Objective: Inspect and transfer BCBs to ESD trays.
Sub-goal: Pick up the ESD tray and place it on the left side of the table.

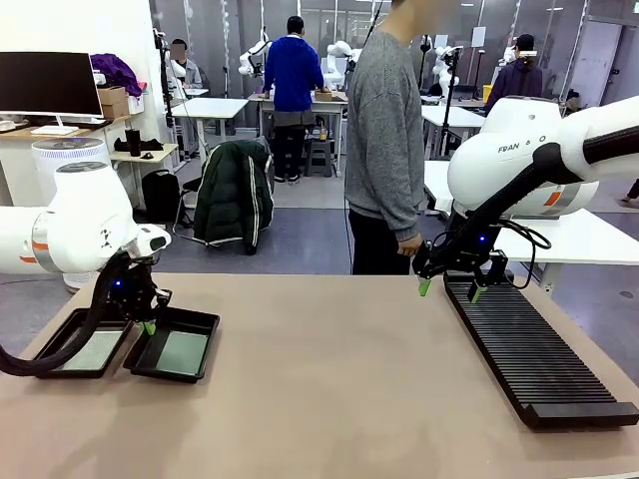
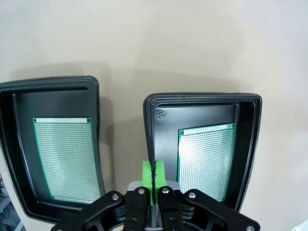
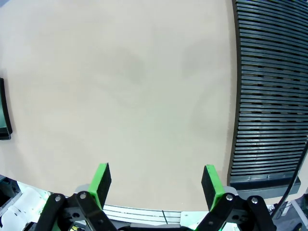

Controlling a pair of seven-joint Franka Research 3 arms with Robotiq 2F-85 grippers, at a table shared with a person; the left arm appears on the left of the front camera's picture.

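Black trays (image 1: 182, 351) (image 1: 85, 344) side by side on left of worktop (image 1: 339, 399), one green board (image 2: 207, 156) (image 2: 65, 159) flat in each. Left gripper (image 2: 154, 174) at inner rim of one tray, jaws closed on it, holding the tray by its wall. Right gripper (image 3: 156, 180) over bare worktop beside ribbed rack (image 1: 534, 349), jaws wide, empty. Judged best: finish setting the held tray in place, then open jaws before lifting clear, boards left undisturbed.

A robotics lab: behind the person, upper centre, white worktables (image 1: 210, 106) with more robot arms, people working, and a monitor (image 1: 50, 84) at upper left.
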